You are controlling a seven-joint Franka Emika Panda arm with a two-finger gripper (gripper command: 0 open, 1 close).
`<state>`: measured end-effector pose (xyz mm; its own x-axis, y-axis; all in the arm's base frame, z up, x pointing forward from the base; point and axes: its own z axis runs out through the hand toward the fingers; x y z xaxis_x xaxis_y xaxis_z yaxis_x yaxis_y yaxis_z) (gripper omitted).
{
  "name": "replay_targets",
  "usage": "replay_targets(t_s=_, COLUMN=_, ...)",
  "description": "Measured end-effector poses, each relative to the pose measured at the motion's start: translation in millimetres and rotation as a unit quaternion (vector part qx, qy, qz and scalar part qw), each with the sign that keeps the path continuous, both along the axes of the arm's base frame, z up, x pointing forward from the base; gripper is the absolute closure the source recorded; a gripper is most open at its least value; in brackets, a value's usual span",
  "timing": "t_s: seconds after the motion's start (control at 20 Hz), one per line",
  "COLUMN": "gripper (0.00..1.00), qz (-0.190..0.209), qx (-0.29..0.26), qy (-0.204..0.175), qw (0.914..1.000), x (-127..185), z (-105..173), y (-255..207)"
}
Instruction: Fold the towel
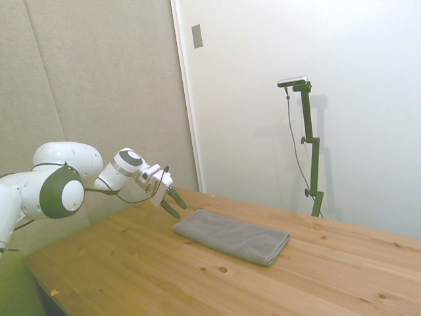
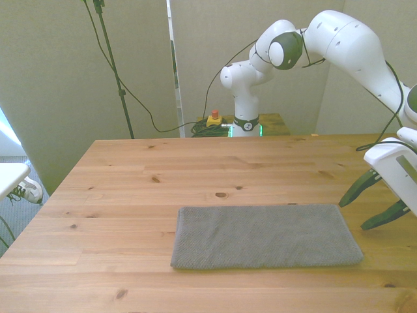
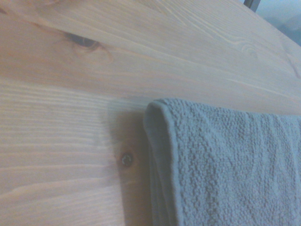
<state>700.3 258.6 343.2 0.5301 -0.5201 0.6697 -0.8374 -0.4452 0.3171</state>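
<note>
Grey towel lying flat as a layered rectangle, lower centre of the front view, on wooden tabletop, gripper at right edge of frame just beside towel's short end, dark fingers spread apart, holding nothing, above tabletop

White arm reaching low and forward, end effector tilting downward, dark fingers spread apart, holding nothing
</note>
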Motion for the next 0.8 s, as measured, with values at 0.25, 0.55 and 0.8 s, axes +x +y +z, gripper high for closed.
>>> replay_targets(t_s=0.25, gripper=0.00, qz=-0.004, qx=-0.012, qy=0.011, qw=0.9999, x=6, z=-10, y=-4)
replay_targets(t_s=0.55, gripper=0.00, qz=-0.010, qx=-0.030, qy=0.025, qw=0.9992, x=10, z=-19, y=-21)
replay_targets(t_s=0.8, gripper=1.00, qz=-0.012, qx=-0.036, qy=0.032, qw=0.9987, x=11, z=-20, y=-36)
